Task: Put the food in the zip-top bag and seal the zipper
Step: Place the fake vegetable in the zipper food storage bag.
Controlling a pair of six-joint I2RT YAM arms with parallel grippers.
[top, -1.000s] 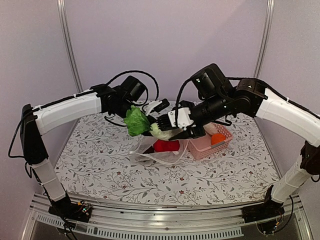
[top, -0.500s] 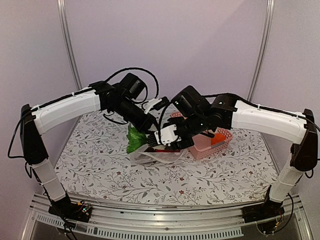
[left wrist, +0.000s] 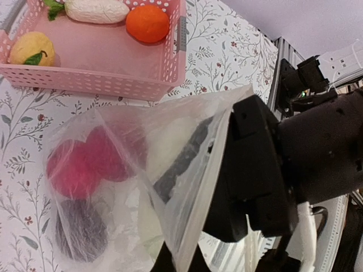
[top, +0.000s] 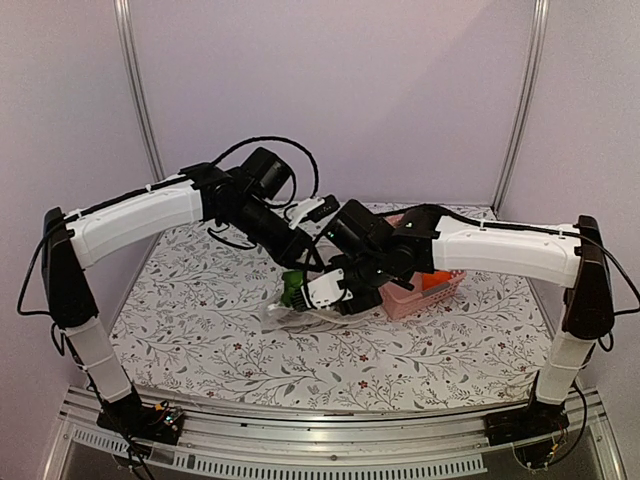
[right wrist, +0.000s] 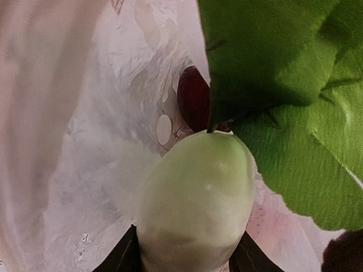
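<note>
My left gripper point(left wrist: 180, 263) is shut on the zipper point(left wrist: 211, 180) edge of the clear zip-top bag point(left wrist: 113, 187) and holds its mouth up off the table. A red piece point(left wrist: 85, 164) and a dark purple piece point(left wrist: 82, 229) of the food lie inside the bag. My right gripper point(right wrist: 184, 258) is shut on a pale white-green vegetable point(right wrist: 195, 198) with green leaves point(right wrist: 283, 85), and it reaches into the bag's mouth. From above, the leaves point(top: 292, 288) show at the bag point(top: 300, 315), between the left gripper point(top: 305, 262) and the right gripper point(top: 308, 292).
The pink basket point(left wrist: 96, 85) stands just beyond the bag and holds an orange piece point(left wrist: 147, 24), a yellow lemon point(left wrist: 32, 48) and a white piece point(left wrist: 96, 10). In the top view the basket point(top: 425, 292) lies under my right forearm. A flowered cloth covers the table point(top: 200, 340).
My right arm has swung down and to the left, carrying the leafy vegetable from above the bag into its mouth. The left gripper has kept its hold on the bag's edge.
</note>
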